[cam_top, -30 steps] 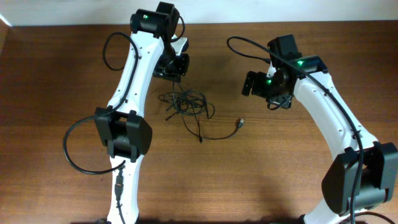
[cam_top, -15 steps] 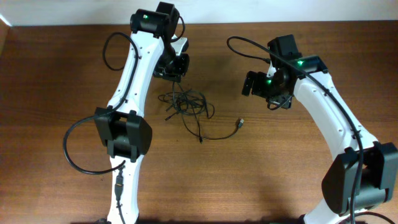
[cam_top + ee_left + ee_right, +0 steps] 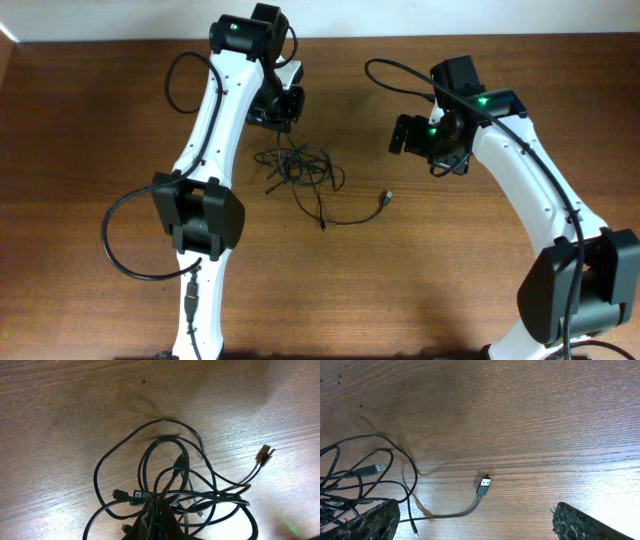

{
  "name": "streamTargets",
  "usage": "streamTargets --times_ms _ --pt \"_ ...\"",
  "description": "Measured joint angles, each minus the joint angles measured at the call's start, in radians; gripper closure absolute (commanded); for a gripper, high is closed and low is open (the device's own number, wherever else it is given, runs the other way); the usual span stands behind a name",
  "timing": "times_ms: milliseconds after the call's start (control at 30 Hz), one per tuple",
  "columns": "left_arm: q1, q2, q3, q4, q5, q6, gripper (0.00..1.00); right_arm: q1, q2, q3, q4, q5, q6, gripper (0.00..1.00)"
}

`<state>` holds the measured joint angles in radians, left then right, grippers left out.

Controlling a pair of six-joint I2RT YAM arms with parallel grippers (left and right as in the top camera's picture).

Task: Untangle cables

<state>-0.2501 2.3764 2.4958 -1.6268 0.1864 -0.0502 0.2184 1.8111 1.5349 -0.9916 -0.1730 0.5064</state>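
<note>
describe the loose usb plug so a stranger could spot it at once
Above the wooden table hangs a tangle of thin black cables. One strand curves out of it toward the robot's right and ends in the plug. Of all the cable ends it lies farthest from the knot, alone on bare wood, and it has a silver tip.
</note>
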Motion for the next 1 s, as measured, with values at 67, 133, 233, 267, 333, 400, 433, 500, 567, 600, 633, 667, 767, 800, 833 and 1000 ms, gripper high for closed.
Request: streamTargets --times_ms 67,133,233,267,333,400,433,500,567,600,633,667,767,800,833,1000 --pt "0.000 0.000 0.000 0.000 0.000 0.000 1.00 0.000 0.000 0.000 0.000 0.000 -0.001 0.01" --pt "0.000 0.000 0.000 0.000 0.000 0.000 1.00 0.000 0.000 0.000 0.000 0.000 -0.001 0.01" --pt "-0.002 0.000 0.000 0.000 0.000 0.000 1.00 0.000 0.000 0.000 0.000 0.000 0.000 0.01" --pt "-0.002 0.000 0.000 0.000 0.000 0.000 1.00 0.000 0.000 0.000 0.000 0.000 0.000 0.01" --pt "-0.003 0.000 0.000 0.000 0.000 0.000 1.00 0.000 0.000 0.000 0.000 0.000 0.000 0.01" --pt "-0.003 0.000 0.000 0.000 0.000 0.000 1.00 0.000 0.000 0.000 0.000 0.000 0.000 0.01" --pt "-0.003 0.000 0.000 0.000 0.000 0.000 1.00 0.000 0.000 0.000 0.000 0.000 0.000 0.01" --pt "-0.003 0.000 0.000 0.000 0.000 0.000 1.00 0.000 0.000 0.000 0.000 0.000 0.000 0.01" --pt "-0.003 0.000 0.000 0.000 0.000 0.000 1.00 0.000 0.000 0.000 0.000 0.000 0.000 0.01" --pt "-0.003 0.000 0.000 0.000 0.000 0.000 1.00 0.000 0.000 0.000 0.000 0.000 0.000 0.01" --pt "-0.003 0.000 0.000 0.000 0.000 0.000 1.00 0.000 0.000 0.000 0.000 0.000 0.000 0.01" --pt "-0.003 0.000 0.000 0.000 0.000 0.000 1.00 0.000 0.000 0.000 0.000 0.000 -0.001 0.02" --pt "-0.003 0.000 0.000 -0.005 0.019 0.000 1.00 0.000 0.000 0.000 0.000 0.000 0.000 0.01" --pt "-0.003 0.000 0.000 -0.004 0.023 0.000 1.00 0.000 0.000 -0.002 0.041 0.000 -0.001 0.01" --pt "-0.003 0.000 0.000 0.000 0.026 0.000 1.00 0.000 0.000 -0.003 0.102 0.000 -0.002 0.01" --pt "-0.004 0.000 0.000 0.038 0.117 0.000 1.00 -0.008 0.000 -0.003 0.127 -0.222 -0.045 0.01"
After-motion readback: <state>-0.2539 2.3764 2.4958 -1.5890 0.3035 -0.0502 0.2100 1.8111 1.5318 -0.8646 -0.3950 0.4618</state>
